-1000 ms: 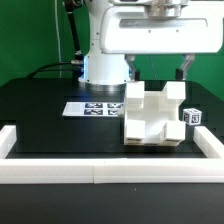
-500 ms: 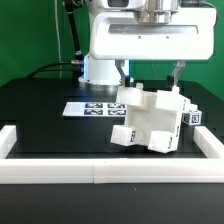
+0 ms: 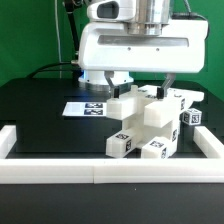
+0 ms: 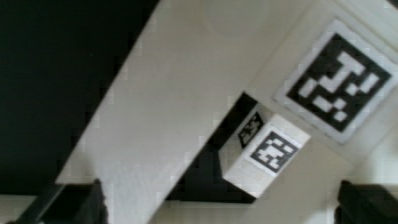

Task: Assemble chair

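Gripper wide open, jaws at opposite sides of chair, upper part of that white blocky assembly between them. Dark fingers blurred in wrist view, with a slanting white slab and two black-and-white tags between. Chair tilted, not upright, one corner down toward front of table, tagged faces toward exterior camera; contact between lowest corners and black tabletop not clear. Just beside chair, on exterior view's right, small cube with a tag, apart from gripper. Behind chair toward exterior view's left, marker board flat on table, partly hidden by chair. Along table's near edge and both sides, long white border rail, close to chair's lowest corner but separate from it.
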Robot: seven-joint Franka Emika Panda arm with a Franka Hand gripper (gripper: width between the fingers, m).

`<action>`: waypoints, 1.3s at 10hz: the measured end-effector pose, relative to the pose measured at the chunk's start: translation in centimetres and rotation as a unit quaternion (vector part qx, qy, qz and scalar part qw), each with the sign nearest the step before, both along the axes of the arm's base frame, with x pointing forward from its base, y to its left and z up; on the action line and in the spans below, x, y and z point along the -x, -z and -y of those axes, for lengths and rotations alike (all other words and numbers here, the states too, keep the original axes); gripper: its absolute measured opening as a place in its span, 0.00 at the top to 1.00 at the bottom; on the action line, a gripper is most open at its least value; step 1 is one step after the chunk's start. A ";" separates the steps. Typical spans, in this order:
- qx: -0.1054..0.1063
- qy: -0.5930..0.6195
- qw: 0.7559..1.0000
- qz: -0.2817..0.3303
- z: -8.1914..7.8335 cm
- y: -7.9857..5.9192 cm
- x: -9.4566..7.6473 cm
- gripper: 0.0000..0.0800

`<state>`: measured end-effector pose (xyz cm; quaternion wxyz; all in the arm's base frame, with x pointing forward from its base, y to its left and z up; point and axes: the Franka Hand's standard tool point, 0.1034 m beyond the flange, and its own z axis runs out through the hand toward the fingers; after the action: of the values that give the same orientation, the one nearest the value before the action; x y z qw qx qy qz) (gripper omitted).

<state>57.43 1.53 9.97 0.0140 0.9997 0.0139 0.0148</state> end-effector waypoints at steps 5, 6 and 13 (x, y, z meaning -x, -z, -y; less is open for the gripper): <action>0.005 0.005 1.000 0.022 0.8 -0.1 -1.4 0.19; 0.005 0.005 1.000 0.024 0.8 -0.1 -1.4 0.19; -0.007 0.017 1.000 0.019 -0.8 -2.3 -1.0 0.19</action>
<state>58.45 2.35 12.25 0.0073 0.9994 -0.0031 0.0339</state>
